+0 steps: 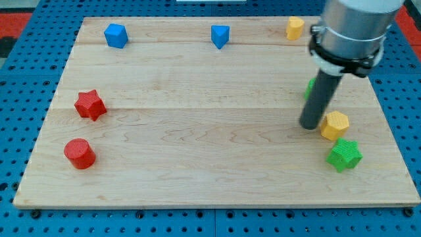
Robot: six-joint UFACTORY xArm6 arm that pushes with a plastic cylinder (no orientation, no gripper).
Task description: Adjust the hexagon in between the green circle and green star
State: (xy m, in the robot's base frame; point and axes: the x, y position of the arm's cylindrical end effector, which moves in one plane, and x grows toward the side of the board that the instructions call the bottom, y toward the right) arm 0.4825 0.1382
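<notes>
A yellow hexagon (pixel 335 124) lies near the board's right edge. A green star (pixel 345 155) lies just below it, almost touching. A green block (pixel 308 89), mostly hidden behind the rod, shows as a sliver above and left of the hexagon; its shape cannot be made out. My tip (pixel 308 125) rests on the board just left of the yellow hexagon, touching or nearly touching its left side.
A blue cube (pixel 116 35) and a blue triangle-like block (pixel 220 36) lie along the view's top. Another yellow block (pixel 295 27) sits at the top right. A red star (pixel 89 105) and a red cylinder (pixel 79 153) lie at the left.
</notes>
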